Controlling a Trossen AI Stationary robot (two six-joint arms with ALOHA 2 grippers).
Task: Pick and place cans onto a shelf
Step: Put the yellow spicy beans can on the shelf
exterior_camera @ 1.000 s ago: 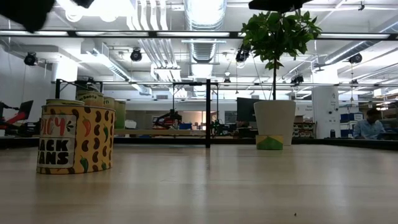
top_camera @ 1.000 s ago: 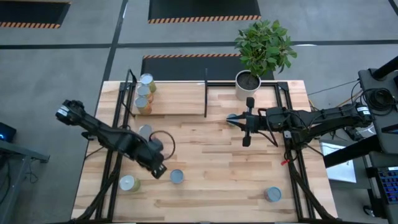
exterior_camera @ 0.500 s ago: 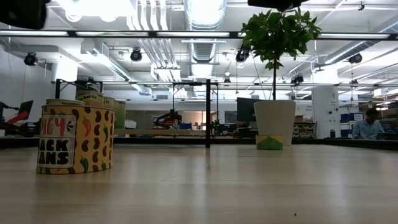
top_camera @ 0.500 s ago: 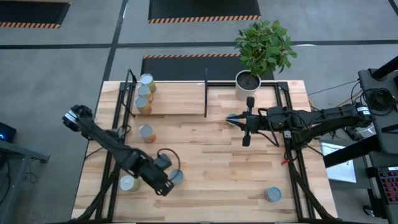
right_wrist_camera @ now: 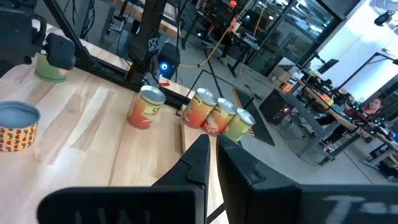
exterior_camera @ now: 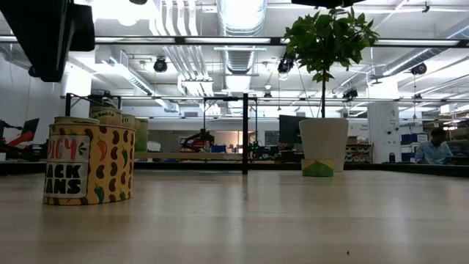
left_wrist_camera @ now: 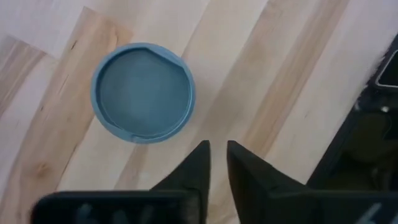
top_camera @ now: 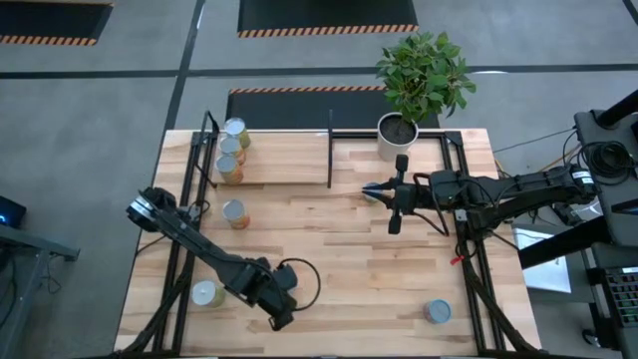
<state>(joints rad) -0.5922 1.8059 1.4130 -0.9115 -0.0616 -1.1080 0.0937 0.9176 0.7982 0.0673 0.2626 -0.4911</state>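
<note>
Left gripper [top_camera: 281,314] has swung from mid-table toward the near edge and now covers the spot where the blue-topped can stood.

High view: seven cans countable. Three sit in a row at the left end of the shelf [top_camera: 284,158], one [top_camera: 234,212] is just in front of the shelf, one [top_camera: 206,293] is by the left arm, one is by the right gripper, and one [top_camera: 436,312] is alone near the right front corner. Right gripper [top_camera: 377,189] waits in front of the plant pot [top_camera: 397,135].

Low view: one yellow-labelled can [exterior_camera: 89,163] is up close, with at least two more behind it – an exact count is not possible. One pot, left gripper tips visible at the upper left.

Left wrist view: shows what the high view hides – the blue-topped can [left_wrist_camera: 143,92], upright on the table [left_wrist_camera: 298,81], ahead of the fingers [left_wrist_camera: 196,168] and not between them. They are almost together with a thin gap, holding nothing.

Right wrist view: fingers [right_wrist_camera: 198,158] closed, empty. Six cans here, counting the blue-topped one [right_wrist_camera: 15,127].
</note>
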